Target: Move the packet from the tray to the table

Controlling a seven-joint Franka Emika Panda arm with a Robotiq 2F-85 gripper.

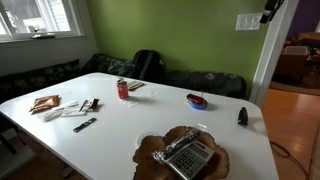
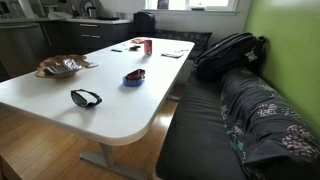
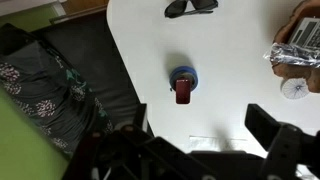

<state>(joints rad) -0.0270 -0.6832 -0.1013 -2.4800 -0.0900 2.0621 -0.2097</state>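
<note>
The brown wavy-rimmed tray (image 1: 150, 150) sits at the near end of the white table (image 1: 150, 112). It holds a grey keyed calculator (image 1: 191, 158) with the slim silvery-dark packet (image 1: 177, 146) lying beside it. The tray also shows in an exterior view (image 2: 48, 70) and at the right edge of the wrist view (image 3: 312, 80), where a crinkled silvery packet end (image 3: 290, 55) shows. My gripper (image 3: 203, 128) is open and empty, high above the table, well away from the tray. A dark piece at the top edge of an exterior view (image 1: 268, 10) may be the arm.
A blue-and-red object (image 3: 183, 85) lies below the gripper. Sunglasses (image 2: 85, 97), a red can (image 1: 123, 89), and loose packets (image 1: 45, 103) are on the table. A couch with a backpack (image 2: 230, 50) runs along one side.
</note>
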